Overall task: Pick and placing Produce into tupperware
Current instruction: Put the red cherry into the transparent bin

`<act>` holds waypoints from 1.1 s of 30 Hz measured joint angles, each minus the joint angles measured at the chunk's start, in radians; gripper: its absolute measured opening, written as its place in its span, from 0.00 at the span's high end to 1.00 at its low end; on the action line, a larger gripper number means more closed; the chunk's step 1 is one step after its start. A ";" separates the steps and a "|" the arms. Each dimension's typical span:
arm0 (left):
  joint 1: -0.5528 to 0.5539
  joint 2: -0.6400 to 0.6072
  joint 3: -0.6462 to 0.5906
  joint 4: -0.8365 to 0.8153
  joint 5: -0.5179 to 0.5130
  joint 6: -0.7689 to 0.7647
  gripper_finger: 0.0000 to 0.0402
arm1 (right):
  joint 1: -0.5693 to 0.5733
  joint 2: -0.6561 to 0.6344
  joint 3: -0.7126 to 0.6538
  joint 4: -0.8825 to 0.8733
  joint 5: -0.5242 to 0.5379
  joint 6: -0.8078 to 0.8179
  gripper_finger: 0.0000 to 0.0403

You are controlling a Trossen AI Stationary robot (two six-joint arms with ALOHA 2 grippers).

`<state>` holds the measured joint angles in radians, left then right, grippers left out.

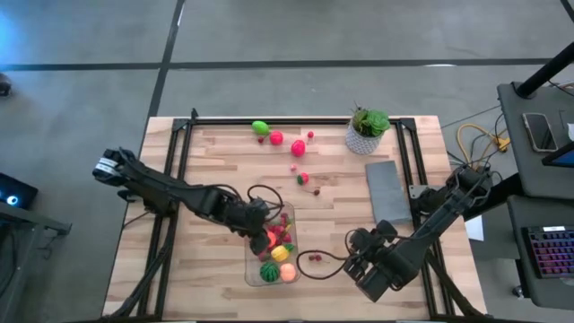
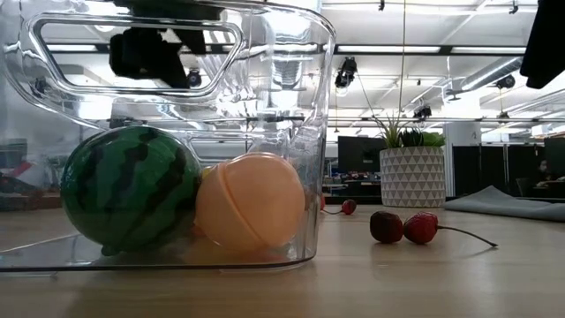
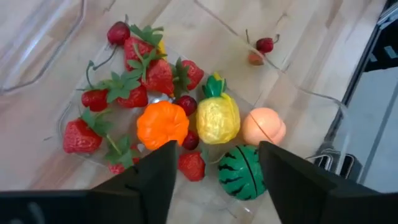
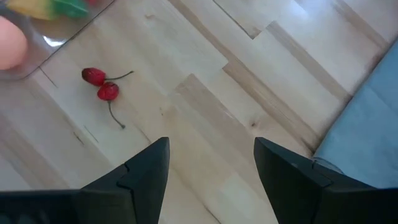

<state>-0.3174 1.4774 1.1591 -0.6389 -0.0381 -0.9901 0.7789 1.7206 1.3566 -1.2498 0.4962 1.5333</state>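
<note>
The clear tupperware (image 1: 250,262) stands on the table's near middle. It holds several pieces of produce: red strawberries (image 3: 158,74), an orange piece (image 3: 161,123), a yellow pineapple (image 3: 217,117), a peach (image 3: 263,126) and a watermelon (image 3: 241,172). My left gripper (image 1: 265,235) hovers open over the container's contents, with nothing between its fingers. My right gripper (image 1: 355,257) is open just right of the container, above bare wood. A pair of red cherries (image 4: 99,83) lies on the table between it and the tupperware's corner (image 4: 37,56). More produce (image 1: 276,137) lies scattered toward the far edge.
A green potted plant in a white pot (image 1: 367,131) stands at the far right. A grey cloth (image 1: 387,190) lies on the right side, close to my right arm. Loose strawberries (image 1: 303,178) sit mid-table. In the low view the watermelon (image 2: 132,187) and peach (image 2: 252,203) rest against the container wall.
</note>
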 joint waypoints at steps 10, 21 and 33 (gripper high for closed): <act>0.002 -0.106 0.011 0.002 -0.033 0.006 0.41 | -0.057 -0.003 -0.035 0.106 -0.103 -0.338 0.44; 0.002 -0.153 -0.001 -0.119 -0.054 0.002 0.41 | -0.121 -0.008 -0.190 0.603 -0.150 -0.756 0.46; 0.002 -0.152 -0.003 -0.302 -0.112 0.013 0.41 | -0.166 0.001 -0.366 0.899 -0.143 -0.975 0.44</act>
<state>-0.3157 1.3251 1.1560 -0.9411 -0.1497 -0.9769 0.6128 1.7214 0.9903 -0.3512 0.3533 0.5579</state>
